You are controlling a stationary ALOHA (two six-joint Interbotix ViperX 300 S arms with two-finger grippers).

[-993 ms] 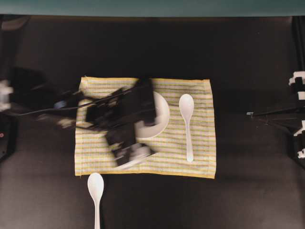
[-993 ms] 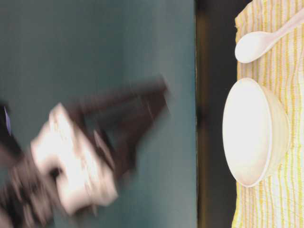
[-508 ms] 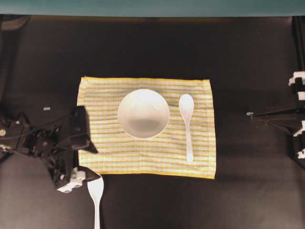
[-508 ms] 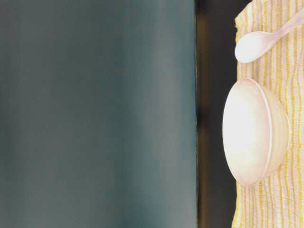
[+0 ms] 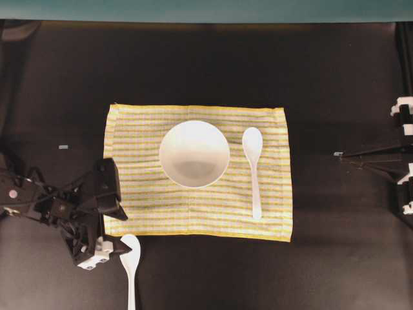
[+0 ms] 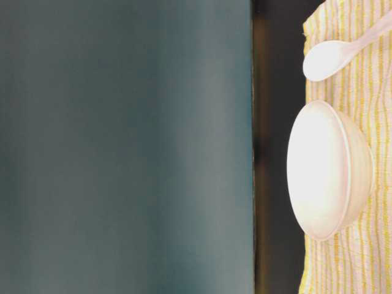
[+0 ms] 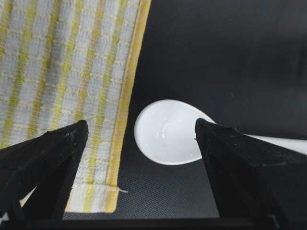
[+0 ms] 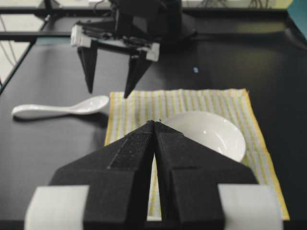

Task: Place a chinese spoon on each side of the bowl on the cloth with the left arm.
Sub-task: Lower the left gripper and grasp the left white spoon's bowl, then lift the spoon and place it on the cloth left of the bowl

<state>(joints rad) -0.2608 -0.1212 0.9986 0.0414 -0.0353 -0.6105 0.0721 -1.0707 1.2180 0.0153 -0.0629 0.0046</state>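
The white bowl [image 5: 193, 154] sits in the middle of the striped cloth [image 5: 148, 206]. One white chinese spoon [image 5: 253, 168] lies on the cloth to the bowl's right. A second spoon [image 5: 130, 258] lies on the black table just off the cloth's front left corner. My left gripper [image 5: 118, 240] hangs over that spoon's head, open. In the left wrist view the spoon's head [image 7: 168, 132] lies between the spread fingertips [image 7: 211, 139], untouched, with the cloth corner [image 7: 72, 72] beside it. My right gripper [image 8: 155, 122] is shut and empty, far from the cloth.
The left arm [image 5: 58, 203] stretches over the black table [image 5: 322, 271] at the left front. The right arm's gripper shows at the right edge. A teal wall [image 5: 206, 10] borders the table's far side.
The left arm swung from above the bowl to the cloth's front left corner, then shifted closer over the loose spoon. Its jaws stayed open. Bowl, cloth and both spoons have not moved.
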